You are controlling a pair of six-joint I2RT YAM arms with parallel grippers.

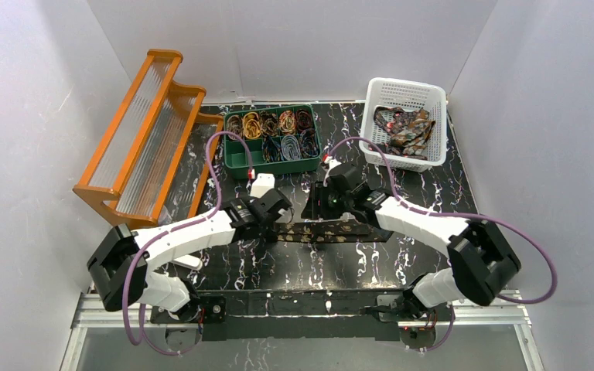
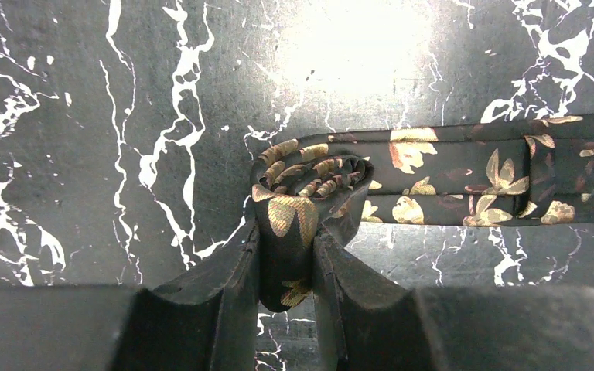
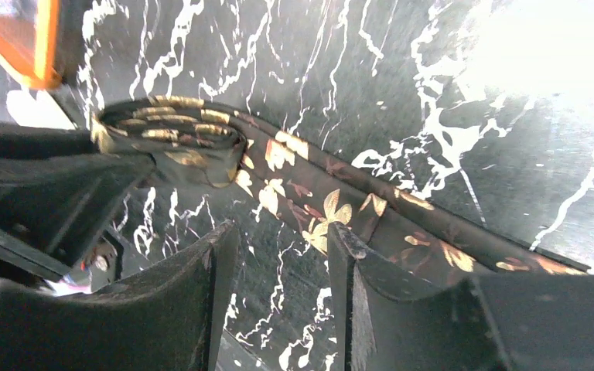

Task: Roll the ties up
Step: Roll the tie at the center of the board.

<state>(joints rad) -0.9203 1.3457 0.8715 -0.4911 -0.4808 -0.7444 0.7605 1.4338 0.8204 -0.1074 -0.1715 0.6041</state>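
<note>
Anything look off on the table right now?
Nothing stands out. The left gripper pinches the coil started at one end of the tie. The rest lies flat and straight on the table. The right gripper hangs open over it. Nothing is spilled.

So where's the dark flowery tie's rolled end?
In the top view the dark flowery tie's rolled end sits mid-table, pinched by the left gripper, beside the right gripper.

Two arms in front of me: the left arm (image 1: 189, 230) and the right arm (image 1: 421, 219), both with smooth white shells on the long links and chunky black housings at the joints. A purple cable (image 1: 215, 170) loops off one, a second purple cable (image 1: 549, 267) off the other. Up close, the fingers (image 2: 224, 301) are thick, matte black and wedge-shaped.
</note>
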